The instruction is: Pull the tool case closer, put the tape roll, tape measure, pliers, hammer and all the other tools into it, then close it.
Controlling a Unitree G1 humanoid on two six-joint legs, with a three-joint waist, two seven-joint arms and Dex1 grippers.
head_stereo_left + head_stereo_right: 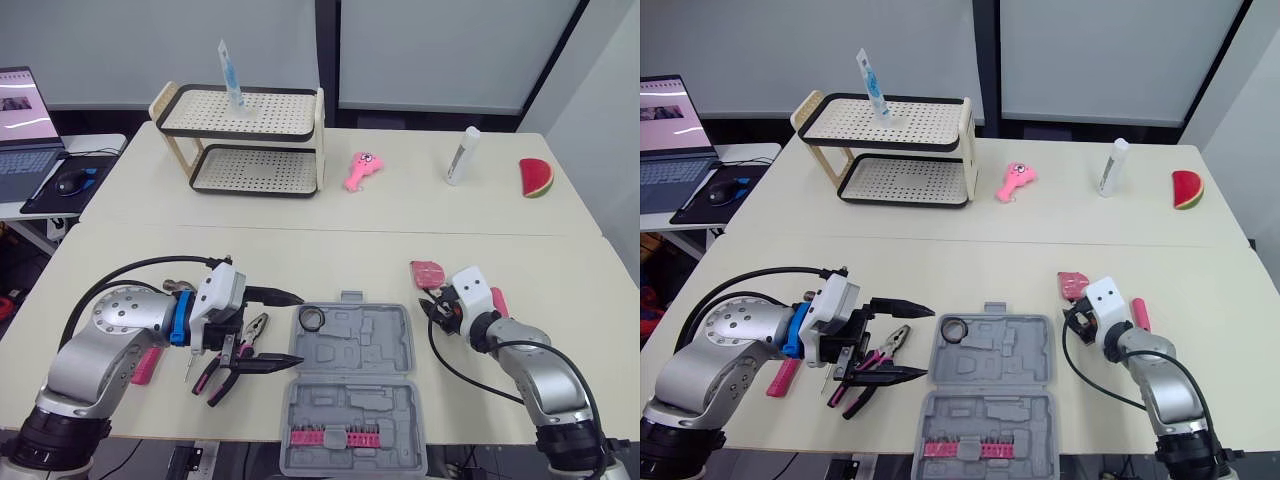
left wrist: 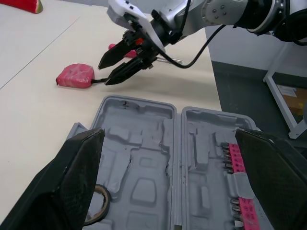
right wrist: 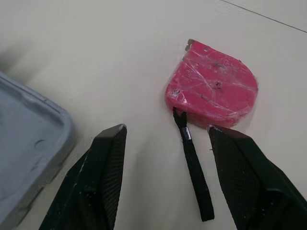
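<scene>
Pickup of the pink tape measure [image 3: 211, 91], centre right, seems the step: right hand [image 3: 166, 129] is half open before it; next, advance, straddle, close. Left hand [image 1: 300, 327] is wide.

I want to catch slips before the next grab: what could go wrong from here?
1. The right gripper is open and sits short of the tape measure, with the black strap lying between its fingers. Closing here might pinch only the strap and leave the tape measure dangling.
2. The left gripper hangs open by the pliers, close to the edge of the case. Reaching down could bump the case or push the pliers away.
</scene>
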